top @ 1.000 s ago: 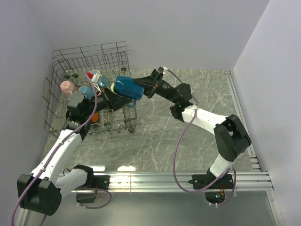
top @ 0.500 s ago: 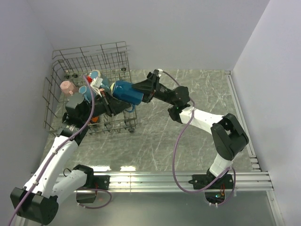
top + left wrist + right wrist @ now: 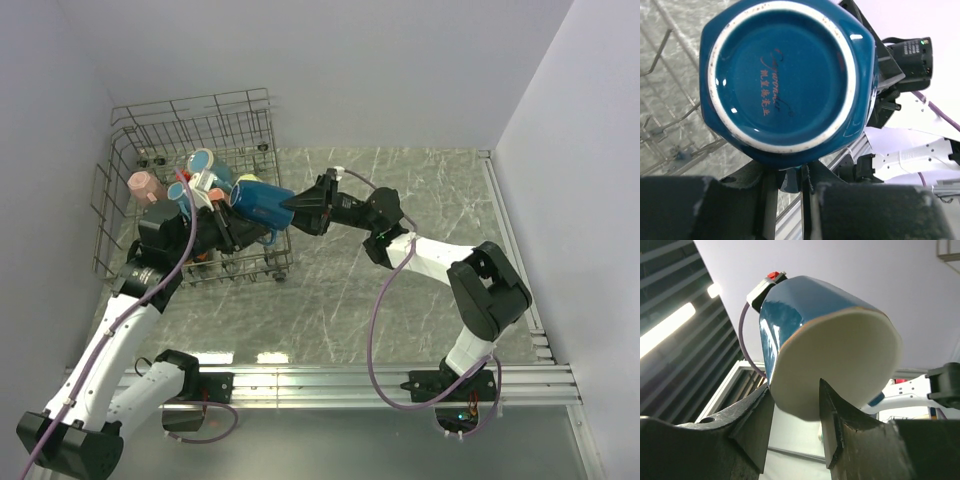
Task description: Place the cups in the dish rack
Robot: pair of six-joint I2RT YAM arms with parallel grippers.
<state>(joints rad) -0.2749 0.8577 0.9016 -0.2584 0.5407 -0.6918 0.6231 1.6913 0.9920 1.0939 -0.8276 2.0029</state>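
Where the marble table point(image 3: 330, 290) runs into the far left corner, the rack point(image 3: 190, 118) is set, with tall wire walls and a floor lined with tines. Both arms are stretched toward its right side, the left from the near edge and the right from across the table.

Over the rack's right edge the dark blue mug point(image 3: 260, 203) is held clear of the wires and laid on its side. Its base is turned to the left arm, its mouth to the right arm. From the left wrist the mug point(image 3: 785, 75) is seen base-on, with printed lettering at the middle and rack wires point(image 3: 670, 117) behind. From the right wrist its white inside point(image 3: 835, 355) is faced.

Left claw point(image 3: 238, 228) point(image 3: 804, 176): nearly closed. The fingers are pinched on a thin part under the mug's body, apparently the handle, and the mug is gripped there.

Right claw point(image 3: 295, 205) point(image 3: 795, 390): part open. One finger is placed outside the wall and the other inside the mouth, with the rim between. The gap is wider than the wall, and no clamp is seen.

Inside the rack, at the left, a pink mug point(image 3: 143, 185) is noted. Farther back sits a light blue mug point(image 3: 205, 163).
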